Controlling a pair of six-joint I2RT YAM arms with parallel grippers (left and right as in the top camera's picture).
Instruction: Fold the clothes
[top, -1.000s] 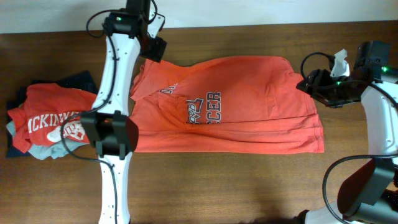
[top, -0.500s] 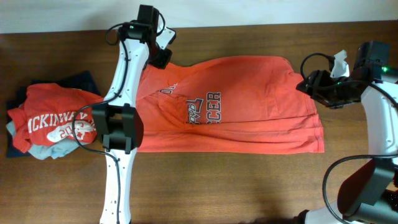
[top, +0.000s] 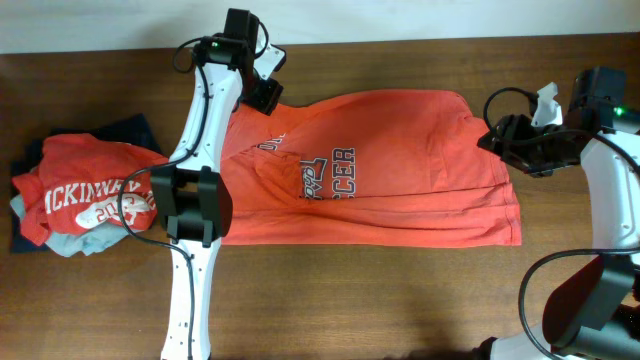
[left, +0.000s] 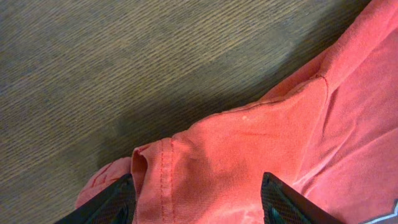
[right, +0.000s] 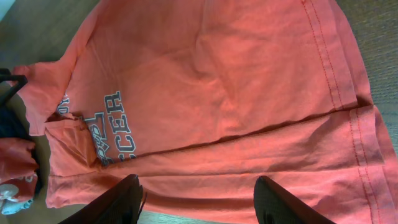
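Note:
The clothes, one orange-red T-shirt (top: 400, 160), lie spread across the wooden table with grey-and-white lettering (top: 325, 172) left of centre. Its near part is folded into lengthwise pleats. My left gripper (top: 265, 95) hovers at the shirt's far left corner. In the left wrist view the left gripper (left: 198, 205) is open, its jaws straddling a stitched hem of the shirt (left: 280, 137) without pinching it. My right gripper (top: 495, 135) hangs open over the shirt's right edge. From the right wrist view, the right gripper (right: 198, 202) is well above the shirt (right: 217, 81) and holds nothing.
A pile of folded garments (top: 80, 195), with a red shirt printed in white on top, sits at the table's left end. Bare wood (top: 400, 300) runs along the near side. The left arm's long white link crosses the shirt's left edge.
The left arm has swung a little to the right at the shirt's far left corner. The right arm and the shirt's main body have not moved.

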